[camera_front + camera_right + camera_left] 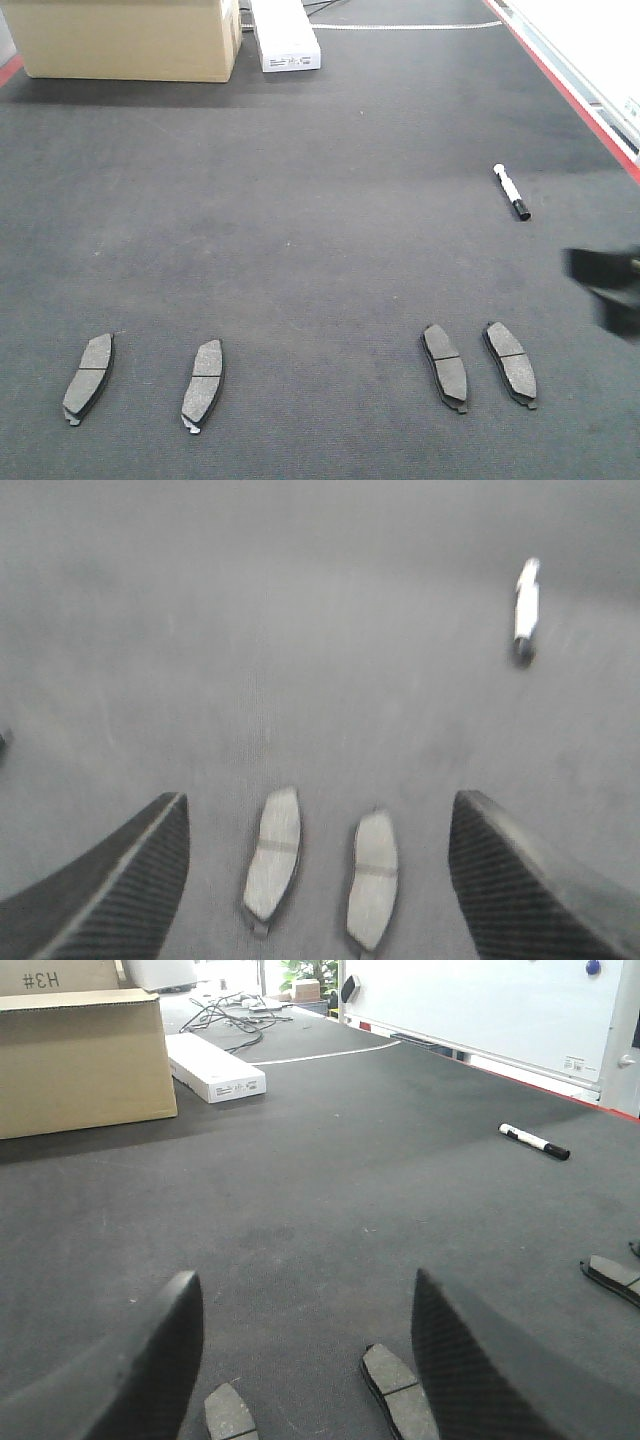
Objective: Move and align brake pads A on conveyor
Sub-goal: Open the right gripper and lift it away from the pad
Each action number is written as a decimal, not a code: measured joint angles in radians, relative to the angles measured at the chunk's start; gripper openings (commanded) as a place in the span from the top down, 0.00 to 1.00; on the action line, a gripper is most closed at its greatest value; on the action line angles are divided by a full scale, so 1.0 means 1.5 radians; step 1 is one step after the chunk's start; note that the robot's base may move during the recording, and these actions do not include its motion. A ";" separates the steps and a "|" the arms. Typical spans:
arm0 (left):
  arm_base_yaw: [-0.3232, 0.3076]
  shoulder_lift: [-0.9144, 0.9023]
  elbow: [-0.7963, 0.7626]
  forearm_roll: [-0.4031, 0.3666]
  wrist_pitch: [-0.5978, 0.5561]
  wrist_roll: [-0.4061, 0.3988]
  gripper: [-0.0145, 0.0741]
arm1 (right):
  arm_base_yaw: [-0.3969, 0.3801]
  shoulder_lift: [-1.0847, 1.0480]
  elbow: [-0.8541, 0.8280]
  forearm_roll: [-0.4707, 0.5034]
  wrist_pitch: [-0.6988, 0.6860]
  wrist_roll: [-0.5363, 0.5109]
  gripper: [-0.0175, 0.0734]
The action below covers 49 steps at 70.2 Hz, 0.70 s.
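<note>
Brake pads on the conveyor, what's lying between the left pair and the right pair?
Nothing: only bare conveyor separates the left pair from the right pair, per the front view.

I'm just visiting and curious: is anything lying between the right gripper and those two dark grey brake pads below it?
Nothing visible. In the right wrist view, the open right gripper frames two flat dark grey brake pads on bare charcoal felt-like conveyor belt. The black-and-white marker pen lies well beyond them.
</note>
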 measured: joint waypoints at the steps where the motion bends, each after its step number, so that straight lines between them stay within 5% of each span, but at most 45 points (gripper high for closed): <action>1: 0.000 0.000 0.000 0.000 -0.001 0.000 0.36 | 0.000 -0.021 0.009 -0.001 -0.002 0.000 0.23; 30: 0.000 0.000 0.000 0.000 -0.060 -0.005 0.36 | 0.000 -0.320 0.209 -0.019 -0.030 0.000 0.23; 49: 0.000 0.007 0.002 0.000 -0.059 -0.019 0.36 | 0.000 -0.508 0.333 -0.025 -0.154 0.008 0.23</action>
